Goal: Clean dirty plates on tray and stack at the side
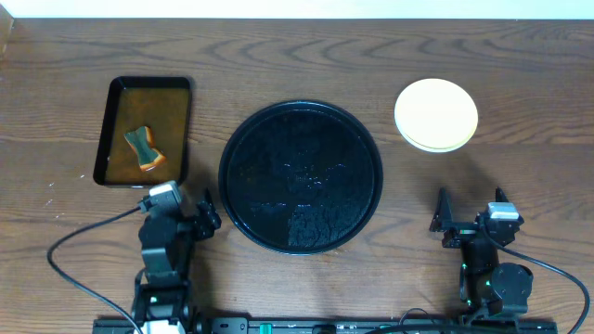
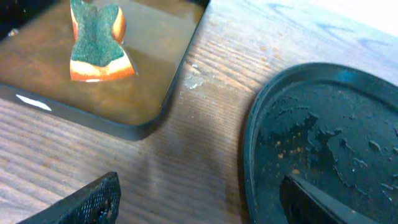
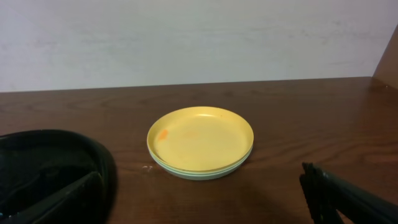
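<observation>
The stack of small round plates (image 1: 436,114), pale yellow atop mint, sits far right off the glossy black round tray (image 1: 232,139), straight beyond the nearer right gripper (image 1: 470,211), its fingers apart like those of the left gripper (image 1: 183,213).

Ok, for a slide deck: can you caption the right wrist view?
Yellow plate, faintly smeared orange, stacked atop mint plates on the wooden table, black tray at left.

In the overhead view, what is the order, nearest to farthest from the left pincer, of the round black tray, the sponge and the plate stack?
From the left pincer:
1. Round black tray, rim just to its right.
2. Sponge, in the rectangular tray, ahead-left.
3. Plate stack, far right.
</observation>
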`<control>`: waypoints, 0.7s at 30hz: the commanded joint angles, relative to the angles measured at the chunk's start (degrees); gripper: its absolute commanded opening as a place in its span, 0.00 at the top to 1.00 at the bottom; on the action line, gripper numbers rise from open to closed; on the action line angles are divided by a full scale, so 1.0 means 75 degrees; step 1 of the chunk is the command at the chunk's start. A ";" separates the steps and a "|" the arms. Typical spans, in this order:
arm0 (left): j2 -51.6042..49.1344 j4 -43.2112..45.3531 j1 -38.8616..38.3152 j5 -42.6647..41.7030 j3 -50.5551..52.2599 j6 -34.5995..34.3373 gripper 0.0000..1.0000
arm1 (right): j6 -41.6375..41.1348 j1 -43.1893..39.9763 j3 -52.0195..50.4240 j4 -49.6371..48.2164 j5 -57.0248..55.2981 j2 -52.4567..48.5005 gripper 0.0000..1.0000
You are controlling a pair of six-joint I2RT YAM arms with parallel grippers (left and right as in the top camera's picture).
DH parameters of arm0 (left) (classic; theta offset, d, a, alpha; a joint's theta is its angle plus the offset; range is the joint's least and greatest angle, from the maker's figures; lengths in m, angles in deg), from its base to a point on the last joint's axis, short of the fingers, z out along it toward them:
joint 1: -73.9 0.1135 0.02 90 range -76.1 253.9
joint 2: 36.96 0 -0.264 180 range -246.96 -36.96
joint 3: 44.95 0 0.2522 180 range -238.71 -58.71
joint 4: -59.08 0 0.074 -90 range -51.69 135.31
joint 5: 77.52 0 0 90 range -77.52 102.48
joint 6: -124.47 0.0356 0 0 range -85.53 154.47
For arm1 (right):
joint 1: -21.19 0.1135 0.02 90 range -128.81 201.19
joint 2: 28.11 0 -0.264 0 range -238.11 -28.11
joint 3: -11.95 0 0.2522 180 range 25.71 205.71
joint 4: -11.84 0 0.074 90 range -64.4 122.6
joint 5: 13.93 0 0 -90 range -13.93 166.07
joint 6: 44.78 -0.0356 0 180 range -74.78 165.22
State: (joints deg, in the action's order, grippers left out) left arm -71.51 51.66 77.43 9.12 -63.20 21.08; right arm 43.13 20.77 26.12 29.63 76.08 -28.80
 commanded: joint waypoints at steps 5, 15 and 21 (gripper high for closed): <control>0.0976 0.0289 -0.0586 -0.0070 0.0568 0.1105 0.18 | 0.0117 -0.0041 -0.0012 0.0035 -0.0079 0.0047 0.01; 0.2349 -0.1384 -0.0912 0.0026 0.0568 0.1751 0.18 | 0.0117 -0.0041 -0.0012 0.0035 -0.0079 0.0047 0.01; 0.3045 -0.1384 -0.0912 0.0023 0.0568 0.1754 0.18 | 0.0117 -0.0041 -0.0012 0.0035 -0.0079 0.0047 0.01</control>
State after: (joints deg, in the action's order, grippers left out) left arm -51.07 44.17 70.79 9.03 -59.38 33.08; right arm 43.15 20.77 26.12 29.63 76.06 -28.78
